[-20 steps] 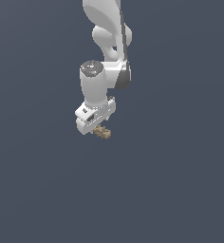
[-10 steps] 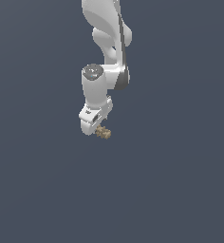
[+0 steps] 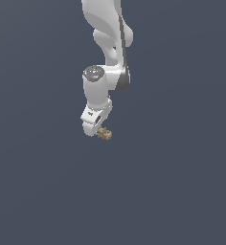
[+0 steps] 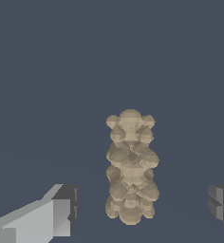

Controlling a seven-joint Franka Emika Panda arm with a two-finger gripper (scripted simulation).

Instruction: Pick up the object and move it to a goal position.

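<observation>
Wrist view: your hand (image 4: 141, 209) is spread open, fingers (image 4: 52, 213) clear of the object (image 4: 131, 166) | exterior view: object (image 3: 104, 134) at the hand's (image 3: 96, 128) 4 o'clock tip

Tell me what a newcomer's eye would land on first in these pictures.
In the wrist view, the tan knobbly object stands out against the plain dark ground, lying between the two gripper fingers with clear gaps on both sides. In the exterior view, the white arm reaches down from the top, its gripper just above the tiny object, which sits toward the exterior view's right of it.
</observation>
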